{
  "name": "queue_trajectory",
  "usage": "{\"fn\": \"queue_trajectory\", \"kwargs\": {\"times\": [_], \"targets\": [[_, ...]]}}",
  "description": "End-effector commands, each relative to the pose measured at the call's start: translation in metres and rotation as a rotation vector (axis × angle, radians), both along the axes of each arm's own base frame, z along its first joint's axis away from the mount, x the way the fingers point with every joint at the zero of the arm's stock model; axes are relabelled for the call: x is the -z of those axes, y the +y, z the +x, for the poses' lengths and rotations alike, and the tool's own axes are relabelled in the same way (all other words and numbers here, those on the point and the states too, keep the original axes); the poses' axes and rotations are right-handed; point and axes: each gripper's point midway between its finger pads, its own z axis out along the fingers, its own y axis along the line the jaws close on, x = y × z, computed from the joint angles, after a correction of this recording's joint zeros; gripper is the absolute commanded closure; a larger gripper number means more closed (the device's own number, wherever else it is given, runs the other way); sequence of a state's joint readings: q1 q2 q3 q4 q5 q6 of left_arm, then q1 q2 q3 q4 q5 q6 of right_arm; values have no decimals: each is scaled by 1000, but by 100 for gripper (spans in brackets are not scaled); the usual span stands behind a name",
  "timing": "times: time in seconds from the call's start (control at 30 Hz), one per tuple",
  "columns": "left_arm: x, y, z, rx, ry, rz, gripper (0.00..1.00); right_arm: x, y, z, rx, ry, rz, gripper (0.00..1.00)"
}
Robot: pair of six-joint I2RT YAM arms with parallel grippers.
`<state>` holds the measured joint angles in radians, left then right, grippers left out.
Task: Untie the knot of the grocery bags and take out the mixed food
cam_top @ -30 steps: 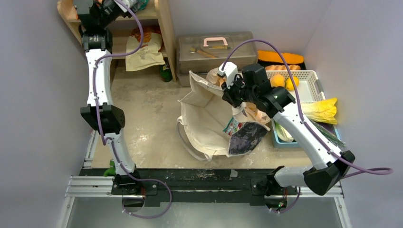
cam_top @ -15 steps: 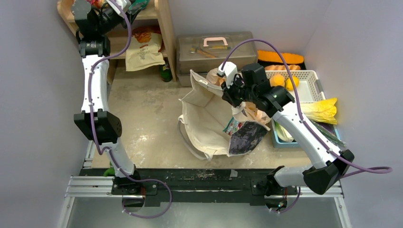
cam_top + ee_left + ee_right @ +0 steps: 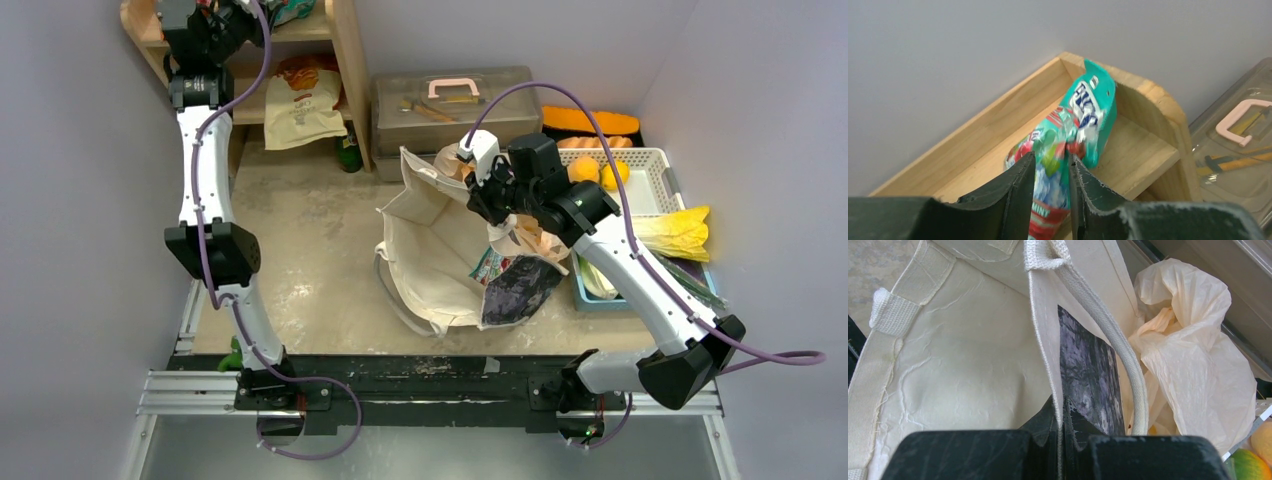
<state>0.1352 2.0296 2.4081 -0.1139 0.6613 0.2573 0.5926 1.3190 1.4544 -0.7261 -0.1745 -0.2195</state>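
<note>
The left arm reaches to the far left corner. There the left fingers (image 3: 1015, 192) stand over a wooden shelf (image 3: 1143, 150) with a teal mint packet (image 3: 1085, 117) in front of them. They are still part open by its lower part and not yet clamped on it, though the wrist view is blurred there. The packet stands tilted, its top leaning toward the shelf's back corner. The right fingers (image 3: 1045, 430) are together, pinched on the rim of a cream canvas tote (image 3: 948, 365) near the middle of the surface (image 3: 300, 250). They hold that wall upright, with its woven strap (image 3: 1120, 347) curving just beside them. The grocery bag (image 3: 1193, 340), thin crumpled pale-orange plastic, lies on the far side of that wall, touching the strap. A dark printed panel is on the outside of the canvas. From above, the bag shows only as a peach fold under the right arm. The mixed food (image 3: 612, 172) is to the right of the tote. Round orange fruits (image 3: 585, 168) sit in a white basket (image 3: 645, 157), with long orange vegetables (image 3: 590, 143) at the basket's far edge. A yellow-green cabbage (image 3: 685, 232) lies just beside the basket's near right corner. A grey lidded box (image 3: 450, 110) with a pink handle stands behind the tote.
</note>
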Motion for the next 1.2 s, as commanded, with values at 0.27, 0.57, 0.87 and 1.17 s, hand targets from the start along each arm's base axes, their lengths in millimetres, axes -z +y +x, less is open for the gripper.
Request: {"fn": "queue_trajectory", "kwargs": {"times": [0.27, 0.57, 0.87, 1.17], "targets": [[31, 42, 42, -203, 72, -78, 69, -19, -1, 5, 20, -42, 32, 100], [-69, 2, -55, -38, -18, -218, 48, -23, 0, 1, -2, -56, 42, 100], [40, -110, -250, 476, 91, 96, 29, -38, 21, -13, -265, -236, 63, 100], [204, -180, -422, 886, 271, 296, 39, -61, 65, -21, -543, -380, 89, 100]]}}
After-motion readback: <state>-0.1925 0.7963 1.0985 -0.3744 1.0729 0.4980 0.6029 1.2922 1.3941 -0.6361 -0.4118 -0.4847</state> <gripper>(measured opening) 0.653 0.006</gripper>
